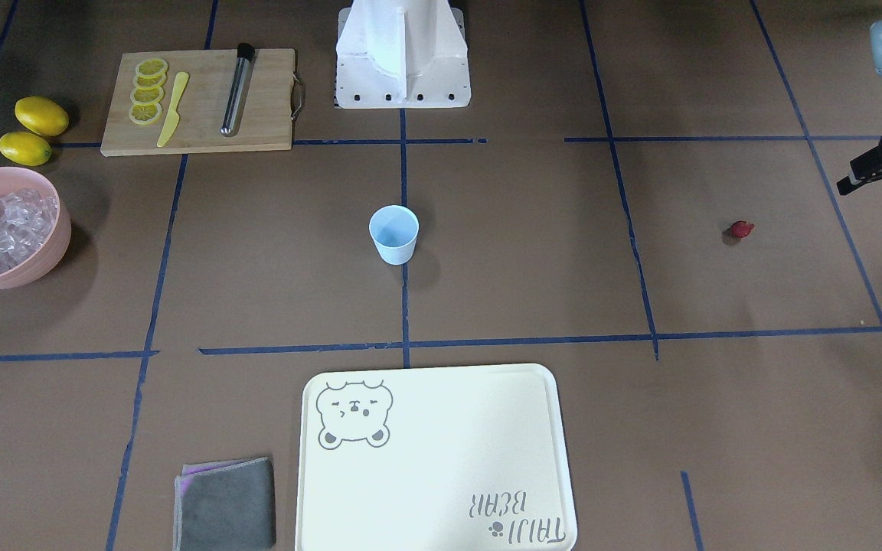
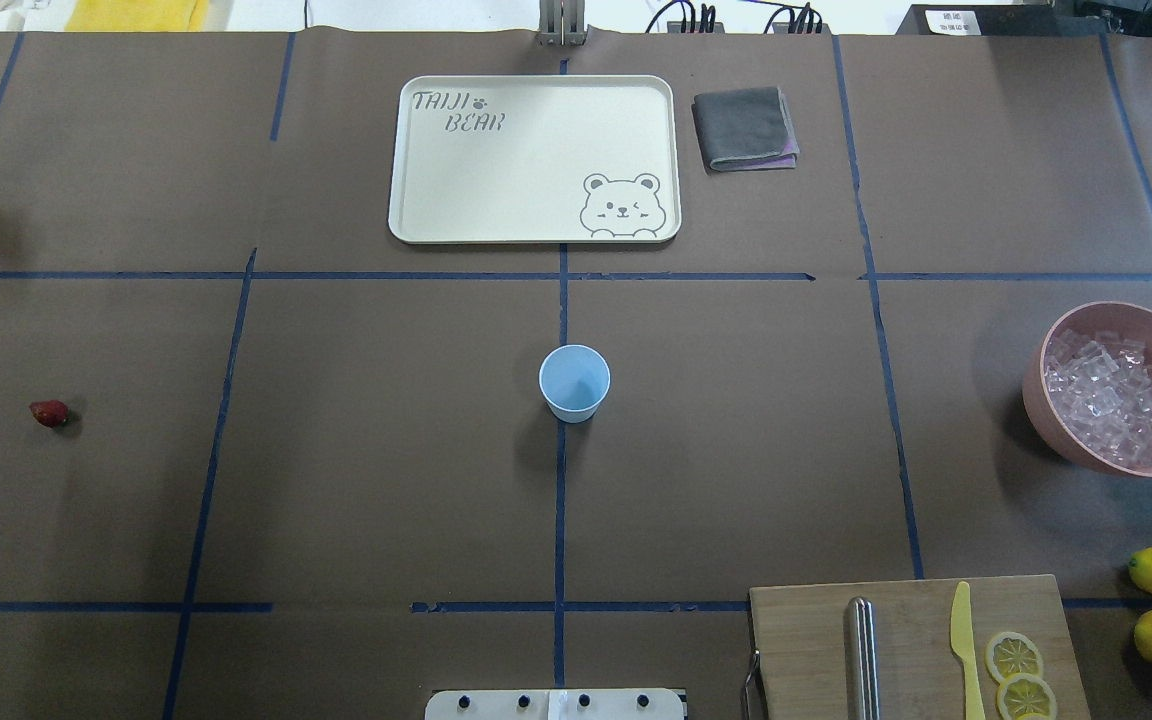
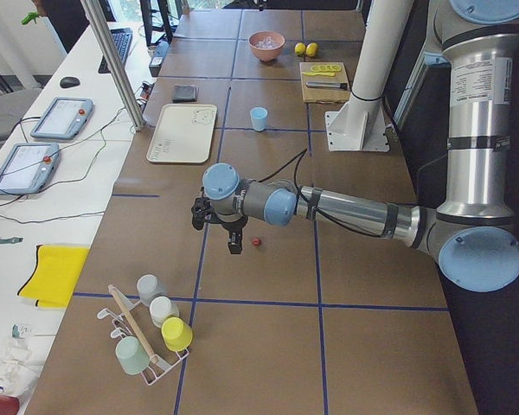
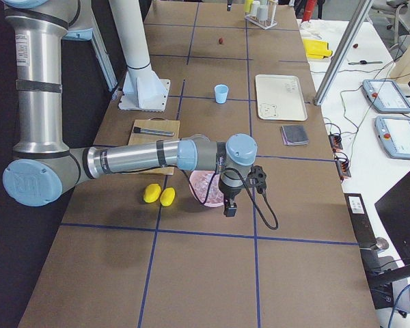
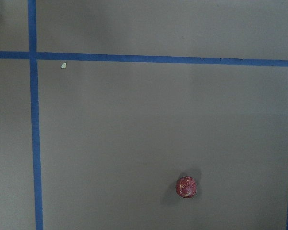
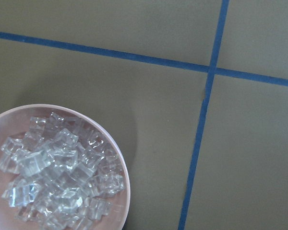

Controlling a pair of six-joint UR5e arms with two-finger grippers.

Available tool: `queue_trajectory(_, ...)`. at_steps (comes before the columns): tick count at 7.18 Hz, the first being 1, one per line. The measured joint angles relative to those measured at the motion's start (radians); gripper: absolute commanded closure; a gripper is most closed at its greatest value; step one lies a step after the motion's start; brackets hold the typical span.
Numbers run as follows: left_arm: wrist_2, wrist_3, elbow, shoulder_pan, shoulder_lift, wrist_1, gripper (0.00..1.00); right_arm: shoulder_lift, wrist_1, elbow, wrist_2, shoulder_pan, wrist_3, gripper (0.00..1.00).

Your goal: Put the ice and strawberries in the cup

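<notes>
The pale-blue cup (image 1: 393, 233) stands upright and empty at the table's middle, also in the overhead view (image 2: 574, 382). The ice (image 2: 1111, 400) fills a pink bowl (image 2: 1036, 405) at the robot's far right; the right wrist view shows the ice (image 6: 62, 172) below it. The small dark-red strawberry (image 1: 742, 229) lies alone on the table at the robot's far left (image 2: 49, 412), and in the left wrist view (image 5: 186, 187). My left gripper (image 1: 870, 187) hovers beside the strawberry, fingers apart and empty. My right gripper (image 4: 229, 208) hangs by the bowl, open and empty.
A cream tray (image 2: 406, 160) and a folded grey cloth (image 2: 746, 128) lie beyond the cup. A cutting board (image 1: 196, 99) carries lemon slices, a yellow knife and a metal tube. Two lemons (image 1: 35, 126) lie by the bowl. A cup rack (image 3: 147, 337) stands at the left end.
</notes>
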Motion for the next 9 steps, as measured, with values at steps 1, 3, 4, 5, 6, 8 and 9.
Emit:
queue_trajectory(1,0.012,-0.009,-0.013,0.004,0.006,-0.003,0.0,-0.019,0.013,0.049,0.001,-0.042,0.067,0.01)
queue_trajectory(3,0.018,-0.013,-0.021,0.006,0.01,-0.004,0.0,-0.075,0.138,0.109,-0.025,-0.155,0.245,0.03)
queue_trajectory(4,0.019,-0.014,-0.022,0.006,0.011,-0.004,0.0,-0.12,0.242,0.115,-0.062,-0.213,0.288,0.04)
queue_trajectory(5,0.019,-0.014,-0.022,0.006,0.011,-0.004,0.0,-0.152,0.331,0.115,-0.091,-0.26,0.308,0.06)
queue_trajectory(6,0.019,-0.014,-0.022,0.006,0.012,-0.004,0.0,-0.165,0.372,0.113,-0.108,-0.293,0.317,0.08)
queue_trajectory(8,0.019,-0.015,-0.022,0.006,0.015,-0.004,0.0,-0.169,0.393,0.106,-0.156,-0.346,0.323,0.11)
queue_trajectory(9,0.019,-0.015,-0.022,0.006,0.016,-0.004,0.0,-0.169,0.394,0.102,-0.173,-0.362,0.324,0.12)
